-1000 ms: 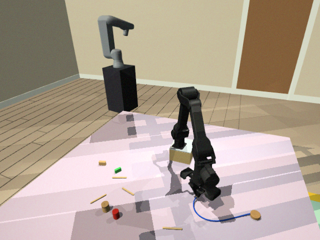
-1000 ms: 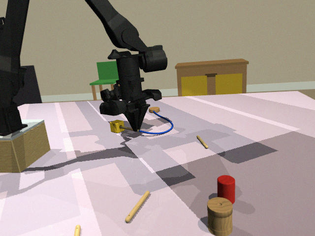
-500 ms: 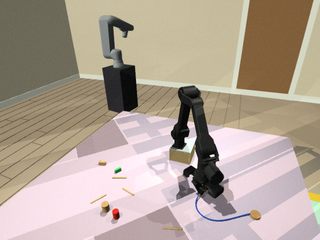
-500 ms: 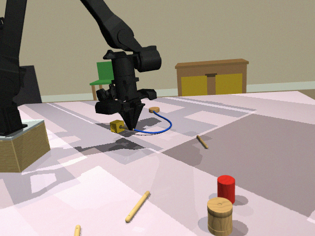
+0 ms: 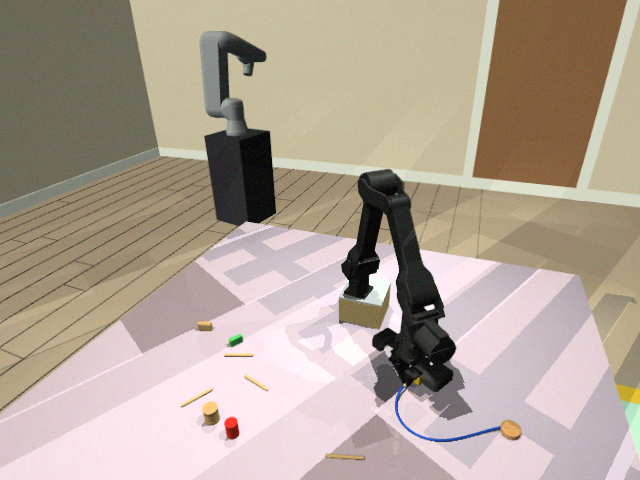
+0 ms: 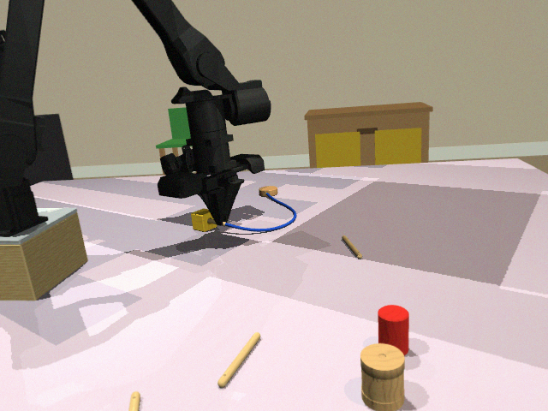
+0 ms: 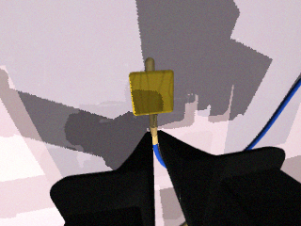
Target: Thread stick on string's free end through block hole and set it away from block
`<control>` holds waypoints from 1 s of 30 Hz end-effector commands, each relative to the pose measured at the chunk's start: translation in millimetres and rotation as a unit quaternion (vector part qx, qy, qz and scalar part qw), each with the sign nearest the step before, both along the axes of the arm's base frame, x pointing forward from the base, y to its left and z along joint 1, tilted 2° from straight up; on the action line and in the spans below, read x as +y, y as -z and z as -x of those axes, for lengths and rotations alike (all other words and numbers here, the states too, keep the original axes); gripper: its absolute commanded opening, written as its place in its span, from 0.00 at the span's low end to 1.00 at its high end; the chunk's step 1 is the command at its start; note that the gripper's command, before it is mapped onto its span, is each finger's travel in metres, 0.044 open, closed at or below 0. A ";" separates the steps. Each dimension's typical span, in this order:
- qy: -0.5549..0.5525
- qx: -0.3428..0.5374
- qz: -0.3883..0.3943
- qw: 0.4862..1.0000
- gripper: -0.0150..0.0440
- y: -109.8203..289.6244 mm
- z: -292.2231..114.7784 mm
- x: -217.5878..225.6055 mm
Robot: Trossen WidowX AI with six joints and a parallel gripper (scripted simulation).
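Matte blk arm (image 5: 408, 242), tapered blk fingers

My top view looks down from afar; the exterior sits low at table level; the wrist view hangs close. All three share the block (image 7: 151, 92).

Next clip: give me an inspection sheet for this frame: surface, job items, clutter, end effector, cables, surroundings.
Surface: pale patchwork table, shadowed patches.
Job items: yellow block on the table; stick runs through its hole, tip showing at the far side. Blue string curves to the round button; string not yet in the block.
Clutter: four loose sticks, e.g.; red cylinder; wooden cylinder; green piece; small wooden piece.
End effector: shut on the stick's rear end, close behind the block.
Cables: nothing seen.
Surroundings: grey arm on black pedestal, cabinet, green chair.
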State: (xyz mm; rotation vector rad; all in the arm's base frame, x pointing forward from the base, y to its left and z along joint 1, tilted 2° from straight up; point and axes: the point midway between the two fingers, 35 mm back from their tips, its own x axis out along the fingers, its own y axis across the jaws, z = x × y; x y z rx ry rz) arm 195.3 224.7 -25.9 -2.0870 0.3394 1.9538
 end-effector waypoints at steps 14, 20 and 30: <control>-0.001 0.001 0.000 1.000 0.30 0.9 14.0 4.8; -0.001 0.001 0.000 1.000 0.46 0.9 14.0 4.8; -0.001 0.001 0.000 1.000 0.46 -79.3 17.4 4.4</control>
